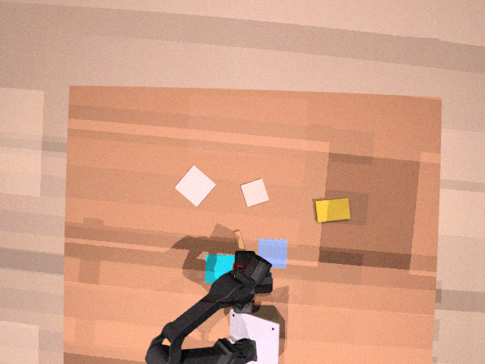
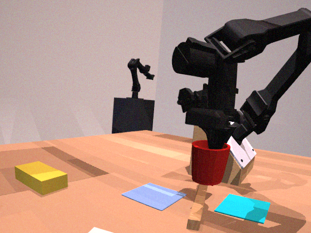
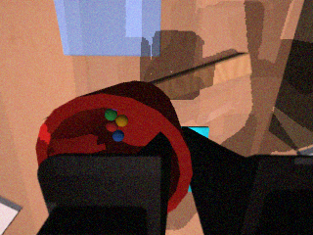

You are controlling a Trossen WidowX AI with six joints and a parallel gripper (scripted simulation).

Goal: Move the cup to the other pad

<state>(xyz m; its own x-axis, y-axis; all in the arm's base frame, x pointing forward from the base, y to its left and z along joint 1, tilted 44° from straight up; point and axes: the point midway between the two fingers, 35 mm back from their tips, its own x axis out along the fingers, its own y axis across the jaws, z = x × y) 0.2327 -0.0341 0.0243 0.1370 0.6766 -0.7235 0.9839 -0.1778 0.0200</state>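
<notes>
Exterior view shows the red cup point(image 2: 208, 165) hanging upright off the tabletop point(image 2: 105, 155), its rim pinched by the black pincer point(image 2: 217, 144), whose jaws are clamped on the cup's wall, one finger reaching inside. From the wrist view, four marbles point(image 3: 115, 125) — green, yellow, red and blue — sit bunched together on the cup's bottom. The cup is in the air between the pale blue pad point(image 2: 153, 195) and the cyan pad point(image 2: 243, 208), over neither one fully. Directly beneath it a wooden stick point(image 2: 198, 205) lies flat on the tabletop between the two pads, running toward the camera. Behind the cup stands a wooden wedge point(image 2: 238, 170) with a white tilted plate point(image 2: 241, 150) on it. A yellow block point(image 2: 40, 176) rests well apart at the left. Top view shows two white squares point(image 1: 195, 185) farther out on the tabletop.
</notes>
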